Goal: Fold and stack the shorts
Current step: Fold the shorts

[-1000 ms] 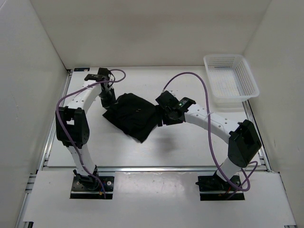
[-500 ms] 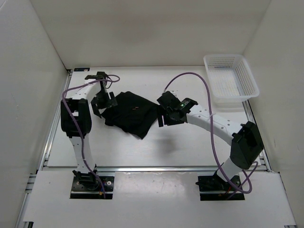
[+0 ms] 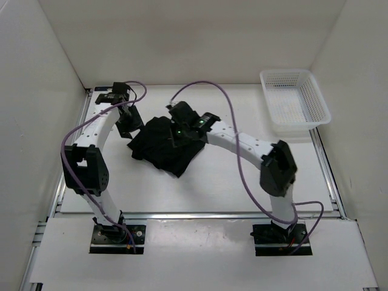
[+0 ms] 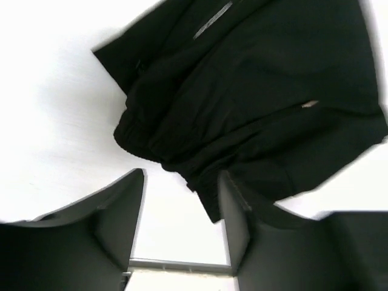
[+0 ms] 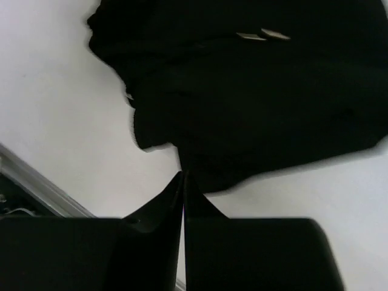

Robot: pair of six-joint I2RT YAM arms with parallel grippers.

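The black shorts lie bunched on the white table, left of centre. My left gripper hovers at their upper left edge. In the left wrist view it stands open, bare table between its fingers, and the gathered waistband lies just past the tips. My right gripper reaches over the shorts' upper middle. In the right wrist view it is shut, its tips meeting at the hem of the shorts, and no fabric shows between them.
A white mesh basket stands at the far right corner. White walls close in the table on three sides. A metal rail runs along the near edge. Purple cables loop over both arms.
My right arm swung left, from the shorts' right edge to over their upper middle, and its jaws closed. The left gripper let go, opened and drew back to the upper left edge.
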